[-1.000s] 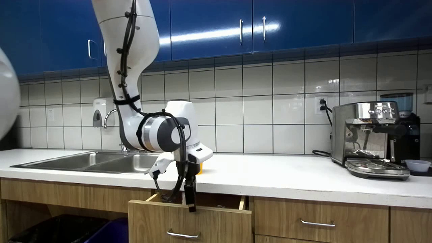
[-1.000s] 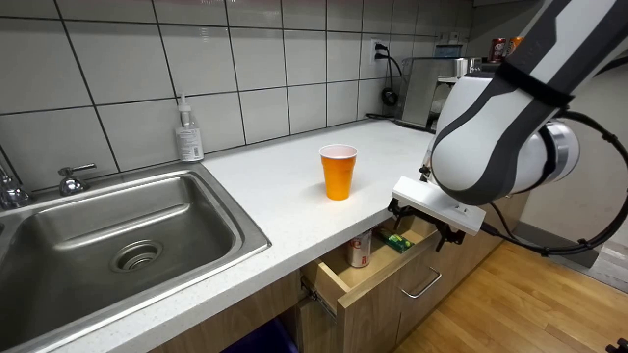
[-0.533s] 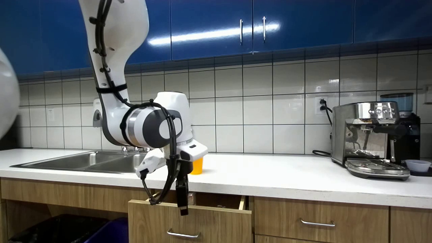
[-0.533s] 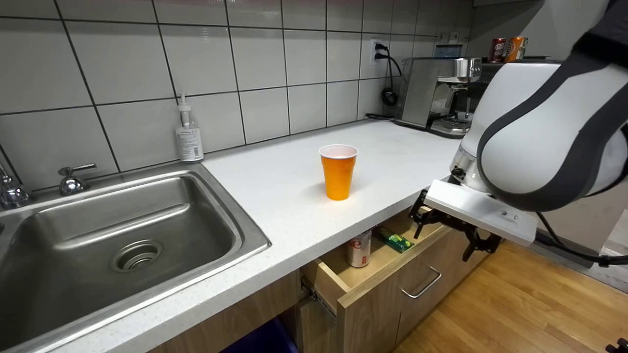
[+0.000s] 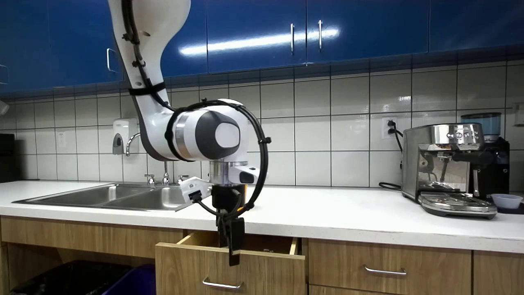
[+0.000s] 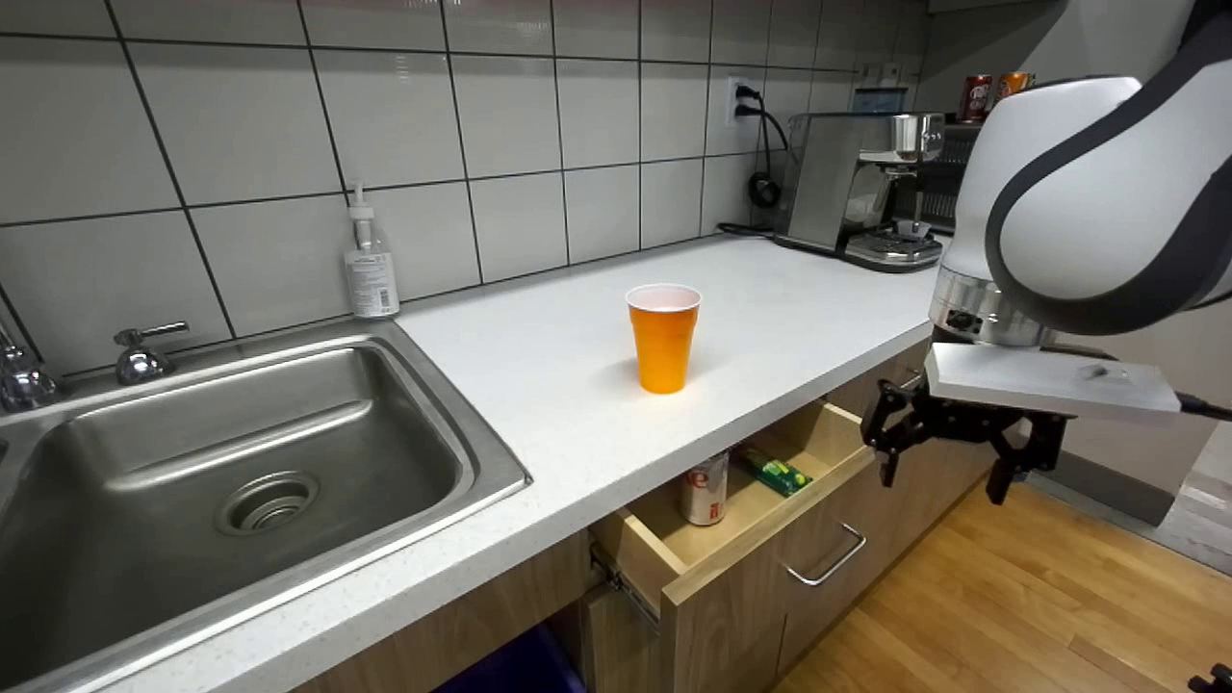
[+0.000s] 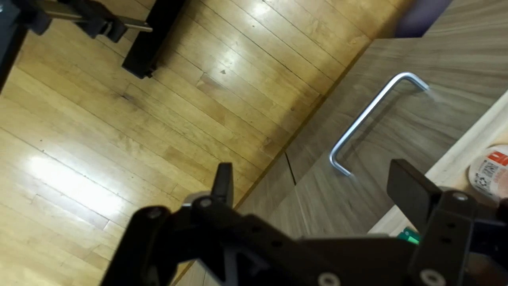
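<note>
My gripper (image 6: 943, 481) is open and empty, pointing down just in front of a pulled-out wooden drawer (image 6: 727, 602). It also shows in an exterior view (image 5: 232, 252), in front of the drawer front. In the wrist view its fingers (image 7: 313, 184) are wide apart, with the drawer front and its silver handle (image 7: 357, 123) beyond them. A pale can (image 6: 705, 491) stands upright in the drawer. A green packet (image 6: 775, 472) lies beside it, partly hidden by a finger in the wrist view. An orange cup (image 6: 664, 337) stands upright on the counter, mostly hidden behind the gripper in an exterior view.
The white counter (image 5: 327, 209) overhangs the drawer. A steel sink (image 6: 385, 423) and a soap bottle (image 6: 372, 274) are on one side. A coffee machine (image 5: 446, 168) is at the far end. Blue cabinets (image 5: 254, 32) hang above. A purple bin (image 5: 137, 280) is below.
My gripper has drawn back from over the drawer, to the right in an exterior view, and turned to point straight down. The drawer, can, packet and cup have not moved.
</note>
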Tool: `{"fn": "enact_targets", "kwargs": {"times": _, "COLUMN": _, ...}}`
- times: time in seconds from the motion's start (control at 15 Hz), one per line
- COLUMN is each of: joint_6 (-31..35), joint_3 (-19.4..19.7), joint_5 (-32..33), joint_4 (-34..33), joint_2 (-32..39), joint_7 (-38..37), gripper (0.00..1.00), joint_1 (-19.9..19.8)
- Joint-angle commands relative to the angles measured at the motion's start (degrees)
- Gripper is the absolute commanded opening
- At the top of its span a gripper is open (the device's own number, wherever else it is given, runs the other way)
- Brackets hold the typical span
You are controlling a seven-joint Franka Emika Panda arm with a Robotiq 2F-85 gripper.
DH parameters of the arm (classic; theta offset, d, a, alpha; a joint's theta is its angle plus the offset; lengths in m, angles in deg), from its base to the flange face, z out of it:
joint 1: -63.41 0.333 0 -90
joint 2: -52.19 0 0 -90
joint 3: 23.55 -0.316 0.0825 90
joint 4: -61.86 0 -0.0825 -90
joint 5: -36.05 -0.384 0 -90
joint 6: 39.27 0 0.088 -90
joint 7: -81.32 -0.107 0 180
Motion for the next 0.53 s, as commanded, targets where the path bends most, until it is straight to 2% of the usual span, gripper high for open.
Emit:
{"fn": "enact_targets", "kwargs": {"times": 0.0, "joint_6": -5.43, "joint_3": -0.25, "joint_5": 8.08, "joint_4": -2.47, "joint_2": 0.56, "joint_7": 2.57, "gripper": 1.0, "joint_1": -1.87}}
{"fn": "enact_targets", "kwargs": {"times": 0.27, "joint_6": -5.08, "joint_3": -0.37, "joint_5": 13.76, "joint_4": -4.81, "joint_2": 2.89, "joint_7": 2.58, "gripper": 1.0, "joint_1": -1.86}}
{"fn": "enact_targets", "kwargs": {"times": 0.4, "joint_6": -4.16, "joint_3": -0.29, "joint_5": 14.5, "joint_4": -5.98, "joint_2": 4.74, "joint_7": 1.8, "gripper": 1.0, "joint_1": -1.61}}
{"fn": "enact_targets", "kwargs": {"times": 0.47, "joint_6": -3.38, "joint_3": -0.36, "joint_5": 13.05, "joint_4": -3.56, "joint_2": 2.53, "joint_7": 1.54, "gripper": 1.0, "joint_1": -1.6}}
